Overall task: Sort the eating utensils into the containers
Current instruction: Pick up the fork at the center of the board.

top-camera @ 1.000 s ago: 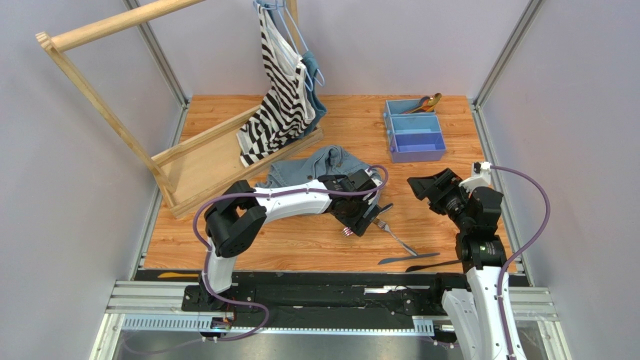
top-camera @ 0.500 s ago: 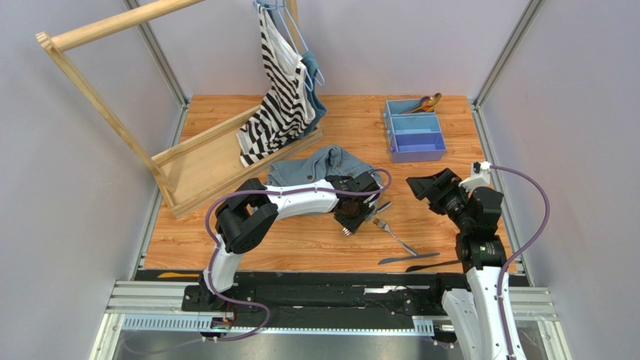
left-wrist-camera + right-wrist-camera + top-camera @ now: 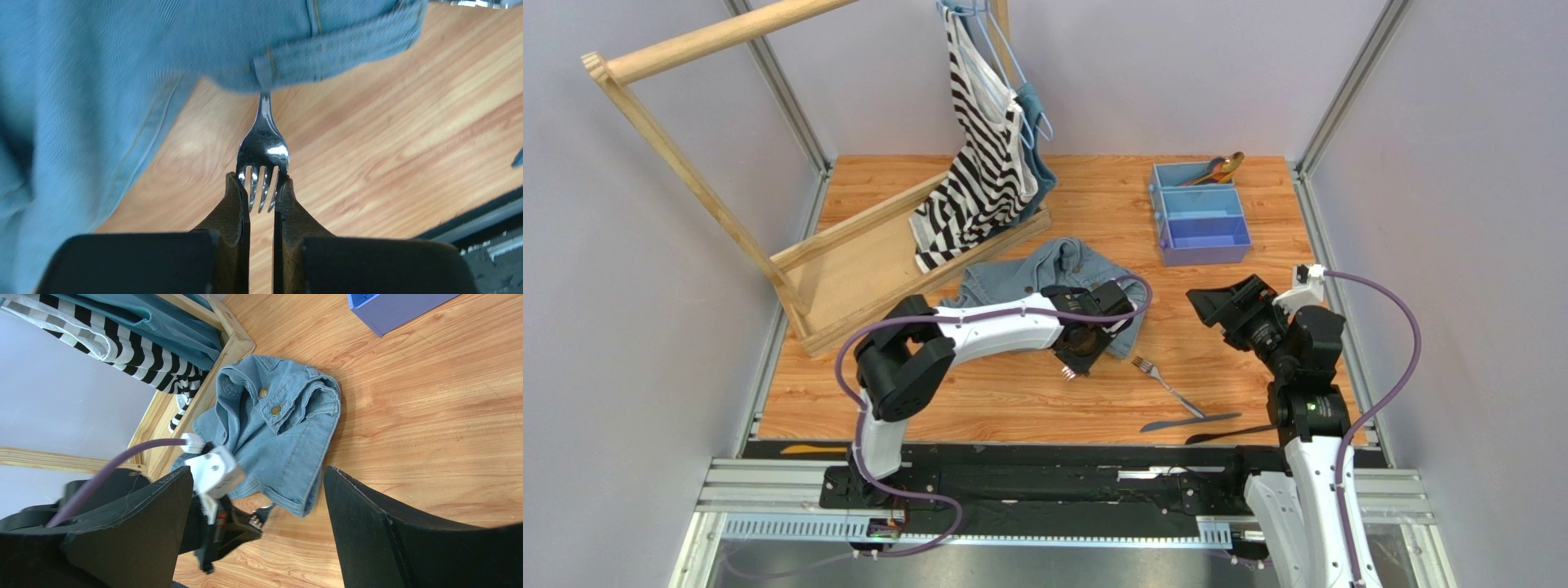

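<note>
Left wrist view: the left gripper [image 3: 261, 188] is closed almost fully on the tines of a silver fork [image 3: 264, 144], whose handle runs under the denim garment [image 3: 123, 73].

Top view only: a second fork [image 3: 1167, 386] and dark knives [image 3: 1192, 423] lie on the table [image 3: 989, 398]. The blue tray [image 3: 1201, 255] stands well apart, with spoons [image 3: 1220, 168] in its far compartment.

Right wrist view: the right gripper [image 3: 258, 496] stands wide open and holds nothing.

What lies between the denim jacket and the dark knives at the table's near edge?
A loose silver fork lies there; the top view shows it.
</note>
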Tool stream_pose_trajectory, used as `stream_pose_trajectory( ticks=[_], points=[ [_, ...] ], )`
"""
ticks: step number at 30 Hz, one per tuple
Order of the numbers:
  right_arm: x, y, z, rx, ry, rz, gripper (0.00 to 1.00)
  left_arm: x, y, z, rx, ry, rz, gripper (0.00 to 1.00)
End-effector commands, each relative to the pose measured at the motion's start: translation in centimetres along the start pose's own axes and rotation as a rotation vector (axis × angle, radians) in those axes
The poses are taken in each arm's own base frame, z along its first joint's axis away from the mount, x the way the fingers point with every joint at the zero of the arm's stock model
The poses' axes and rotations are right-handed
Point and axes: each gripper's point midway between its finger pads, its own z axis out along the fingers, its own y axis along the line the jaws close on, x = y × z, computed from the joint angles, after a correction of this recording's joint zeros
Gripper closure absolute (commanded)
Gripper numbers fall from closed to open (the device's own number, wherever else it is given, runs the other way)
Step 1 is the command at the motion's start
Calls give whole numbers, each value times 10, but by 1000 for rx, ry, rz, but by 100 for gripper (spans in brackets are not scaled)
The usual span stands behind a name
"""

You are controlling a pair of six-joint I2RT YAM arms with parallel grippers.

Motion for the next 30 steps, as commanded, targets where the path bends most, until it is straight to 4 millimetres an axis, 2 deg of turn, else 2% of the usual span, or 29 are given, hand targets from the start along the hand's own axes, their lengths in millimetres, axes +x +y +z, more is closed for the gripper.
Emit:
stream_pose_trajectory(
  ticks=[1,9,14,15,17,23,30],
  points=[
    [-12,16,-3,-59,-41,-28,18,-13,15,-61,-37,-110,24,100],
    [-11,23,-5,-92,-24,-65,18,9,25,-99,-34,-95,54,100],
    [-10,35,-7,-151,12,-148,18,14,28,-123,-27,-107,49,100],
    [-9,42,-9,-179,28,-171,18,14,27,-126,-21,-110,49,100],
    [-7,42,-10,-183,52,-205,17,13,24,-135,7,-128,38,100],
    [1,66,-21,-301,96,-299,17,8,8,-156,189,-145,5,100],
    [15,83,-33,-358,144,-426,16,-12,-14,-195,379,-210,-10,100]
  ],
)
